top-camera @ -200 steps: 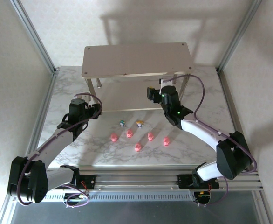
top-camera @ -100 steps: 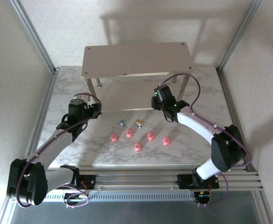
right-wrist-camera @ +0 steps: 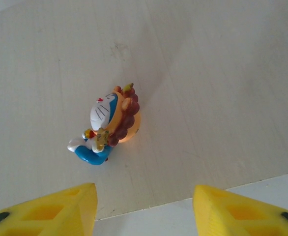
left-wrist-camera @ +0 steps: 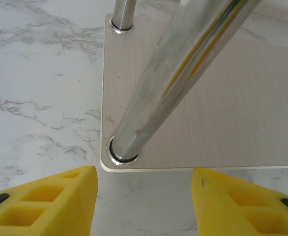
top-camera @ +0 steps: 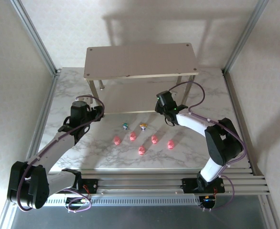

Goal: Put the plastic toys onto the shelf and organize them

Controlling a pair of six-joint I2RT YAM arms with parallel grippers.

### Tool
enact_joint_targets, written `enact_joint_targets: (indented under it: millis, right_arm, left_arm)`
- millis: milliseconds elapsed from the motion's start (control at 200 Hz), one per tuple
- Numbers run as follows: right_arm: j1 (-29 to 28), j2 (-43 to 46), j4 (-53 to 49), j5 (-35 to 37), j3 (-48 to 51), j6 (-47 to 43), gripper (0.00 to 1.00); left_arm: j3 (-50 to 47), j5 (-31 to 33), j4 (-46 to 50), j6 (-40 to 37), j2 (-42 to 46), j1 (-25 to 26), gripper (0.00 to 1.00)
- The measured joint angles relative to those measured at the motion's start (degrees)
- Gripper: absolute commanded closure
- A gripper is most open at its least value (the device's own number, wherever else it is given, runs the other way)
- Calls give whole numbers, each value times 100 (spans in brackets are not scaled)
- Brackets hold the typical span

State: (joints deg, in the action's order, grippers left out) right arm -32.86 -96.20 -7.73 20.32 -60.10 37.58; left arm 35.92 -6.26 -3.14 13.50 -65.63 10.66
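Now holding the right gripper [right-wrist-camera: 144, 209] over the shelf's [top-camera: 140, 59] lower board [right-wrist-camera: 208, 73], with yellow fingers [right-wrist-camera: 50, 209] spread apart and gripping nothing. Looking down on a figurine [right-wrist-camera: 107, 129] resting on that board, toward 11 o'clock from the finger gap and clear of both fingers: white-and-blue face, brown-red mane, orange back. Holding the left gripper [left-wrist-camera: 144, 196] low at the board's 7 o'clock corner, facing a silver leg [left-wrist-camera: 173, 83] rising from that corner, with fingers [left-wrist-camera: 50, 201] likewise parted and empty above bare table [left-wrist-camera: 36, 73]. Seeing, from above, five pigs [top-camera: 141, 150] loosely grouped on the table toward 6 o'clock from the shelf, well apart from it. Seeing a teal toy [top-camera: 124, 126] and a yellow toy [top-camera: 143, 126] side by side at 12 o'clock of the pigs, lying between pigs and board edge, touching neither.
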Motion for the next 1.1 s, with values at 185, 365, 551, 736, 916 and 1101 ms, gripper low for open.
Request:
enact_joint_targets:
  millis: [185,365,551,736,916,1101]
  right_arm:
    - [61,-116,208,-17,-24,214,46]
    - [74,-221,332,-70,-55,258,42]
    - [74,-352,415,-90,-227,260,41]
    - [74,-518,385,-87,-507,280,41]
    - [74,-857,363,-101,-863,358,47]
    - [74,-1047,227,-101,-1003,422,53]
  left_arm:
    - [0,0,0,0,-7,0,47]
    - [0,0,-2,0,-13,0,47]
    - [0,0,-2,-2,-50,0,47]
    - [0,0,-4,-2,-55,0,47]
    - [0,0,-4,-2,-59,-15,47]
    - [0,-2,-7,-2,-94,-42,47]
